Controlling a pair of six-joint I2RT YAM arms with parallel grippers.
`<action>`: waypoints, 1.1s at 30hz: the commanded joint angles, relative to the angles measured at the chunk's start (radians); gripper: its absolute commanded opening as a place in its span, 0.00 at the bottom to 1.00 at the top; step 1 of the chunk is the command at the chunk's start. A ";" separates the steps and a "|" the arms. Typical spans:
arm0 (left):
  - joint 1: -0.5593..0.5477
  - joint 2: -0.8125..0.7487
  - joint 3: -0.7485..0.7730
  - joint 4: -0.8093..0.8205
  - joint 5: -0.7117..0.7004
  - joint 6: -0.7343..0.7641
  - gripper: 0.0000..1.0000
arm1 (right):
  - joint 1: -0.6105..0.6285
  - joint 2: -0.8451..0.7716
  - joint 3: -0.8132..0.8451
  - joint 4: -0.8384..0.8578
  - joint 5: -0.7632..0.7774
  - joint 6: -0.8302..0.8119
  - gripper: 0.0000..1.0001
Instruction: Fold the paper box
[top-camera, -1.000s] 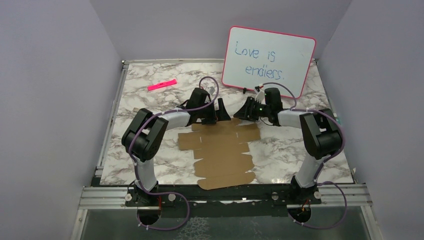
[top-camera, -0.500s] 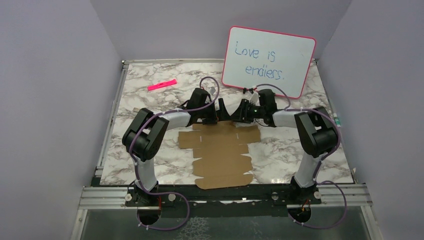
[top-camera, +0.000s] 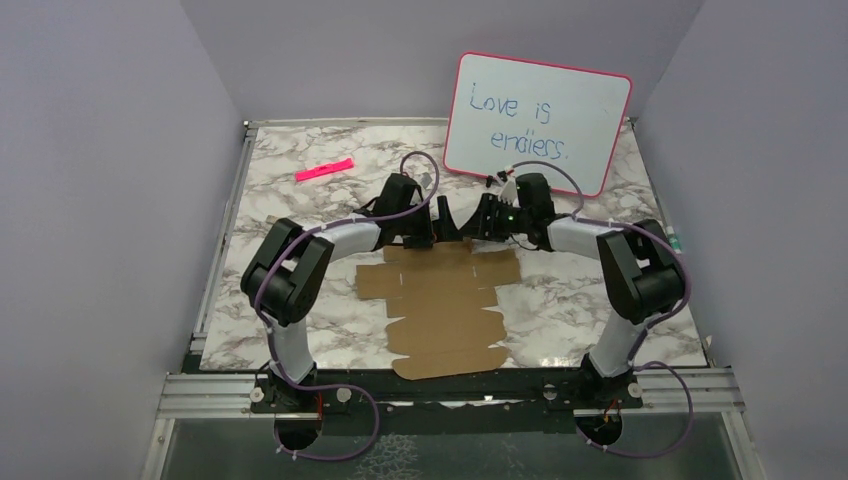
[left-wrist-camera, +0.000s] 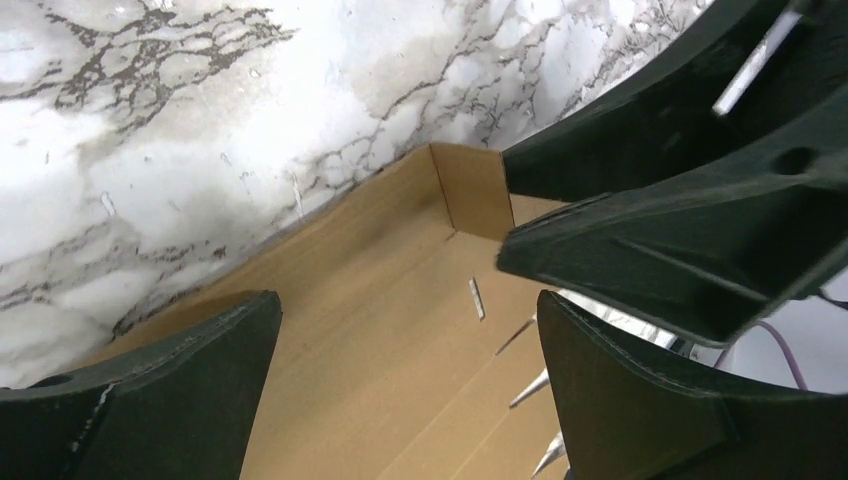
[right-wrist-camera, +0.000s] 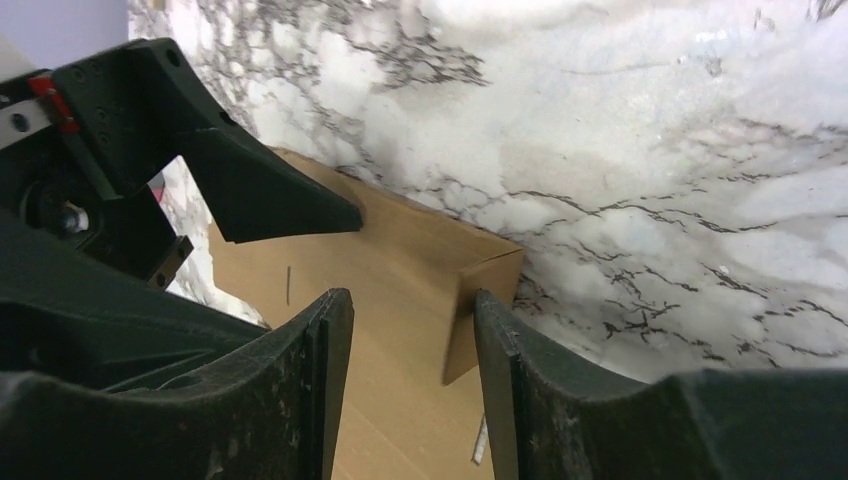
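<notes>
The paper box (top-camera: 445, 305) is a mostly flat brown cardboard sheet with notches, lying on the marble table in front of the arms. Both grippers hover over its far edge, close together. My left gripper (top-camera: 447, 222) is open, its jaws wide apart over the cardboard (left-wrist-camera: 400, 330), holding nothing. My right gripper (top-camera: 478, 225) is open, jaws a little apart; a small raised corner flap (right-wrist-camera: 480, 300) stands between them, beside the right finger. That flap also shows in the left wrist view (left-wrist-camera: 470, 190), next to the right gripper's fingers (left-wrist-camera: 640, 240).
A pink-rimmed whiteboard (top-camera: 538, 120) with blue writing stands at the back right, just behind the right gripper. A slim pink marker (top-camera: 324, 169) lies at the back left. Lilac walls enclose the table on three sides.
My right gripper has barely moved at the far edge of the cardboard, close to the left gripper. The left arm has barely moved. The sheet's far edge is folded up.
</notes>
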 joint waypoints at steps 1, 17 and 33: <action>-0.010 -0.134 0.038 -0.121 -0.037 0.060 0.99 | 0.010 -0.150 -0.003 -0.089 0.077 -0.071 0.54; -0.009 -0.698 -0.375 -0.334 -0.191 -0.008 0.99 | 0.030 -0.566 -0.273 -0.198 0.118 -0.089 0.63; -0.009 -0.823 -0.619 -0.304 -0.213 -0.129 0.99 | 0.148 -0.575 -0.449 -0.010 0.075 0.018 0.64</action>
